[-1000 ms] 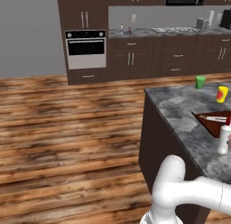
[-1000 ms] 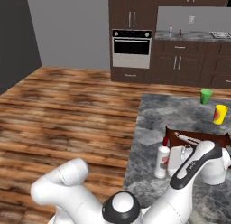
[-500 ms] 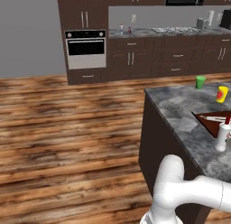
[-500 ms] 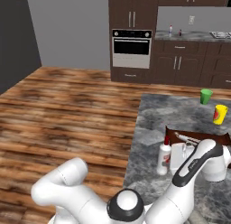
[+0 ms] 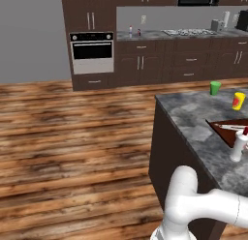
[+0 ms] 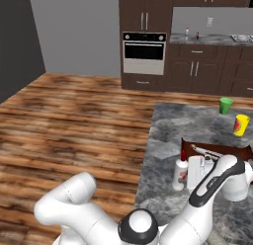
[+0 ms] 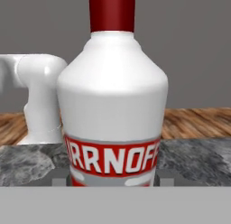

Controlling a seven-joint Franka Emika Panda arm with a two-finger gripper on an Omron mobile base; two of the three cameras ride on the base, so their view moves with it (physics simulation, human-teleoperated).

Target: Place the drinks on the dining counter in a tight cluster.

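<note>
A wide white bottle [image 7: 113, 110] with a red cap and a white-lettered red label stands right in front of the hand, between the two finger tips of my gripper [image 7: 112, 180], which is shut on it. The same white bottle [image 6: 179, 174] stands upright on the dining counter [image 6: 165, 135] near its left edge, with the gripper [image 6: 188, 173] against its right side. It is also at the right edge of the left base view as the white bottle [image 5: 237, 148]. A clear bottle [image 6: 187, 32] and a small red bottle [image 6: 196, 36] stand on the far wall counter.
A dark brown board [image 6: 213, 151] lies on the stone top just behind the held bottle. A green cup [image 6: 226, 105] and a yellow cup [image 6: 240, 125] stand further back. The oven [image 5: 92, 52] sits in the far cabinets across the wooden floor.
</note>
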